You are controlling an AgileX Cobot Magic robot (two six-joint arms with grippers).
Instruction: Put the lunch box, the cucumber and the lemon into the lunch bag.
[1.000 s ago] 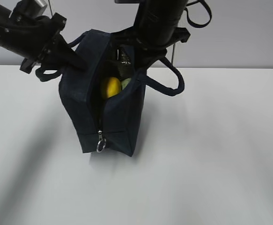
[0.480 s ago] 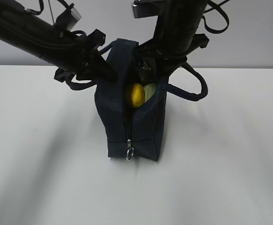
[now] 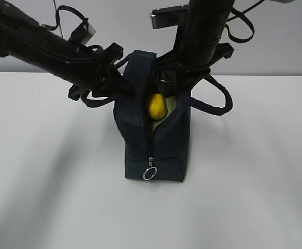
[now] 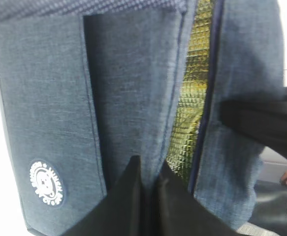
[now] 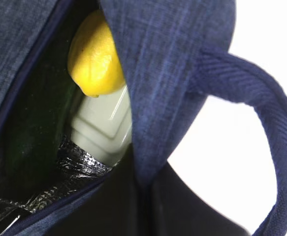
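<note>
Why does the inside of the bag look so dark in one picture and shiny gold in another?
Right wrist view: the lunch bag shades its interior, so only the lemon and pale lunch box stand out. Left wrist view: the foil lining catches light, slightly blurred. Exterior view: soft table shadows.

Slanted front view, wrist close-ups, shared lunch bag (image 3: 153, 135)

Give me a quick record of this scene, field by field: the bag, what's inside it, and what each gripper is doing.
bag: navy lunch bag standing on the white table, top open, zipper ring hanging at the front end
lemon: lemon inside, showing in the opening
lunch box: lunch box inside, under the lemon
cucumber: cucumber inside, dark green, beside the box
left gripper: left gripper pinching the bag's left wall
right gripper: right gripper pinching the bag's right wall by the handle
</note>
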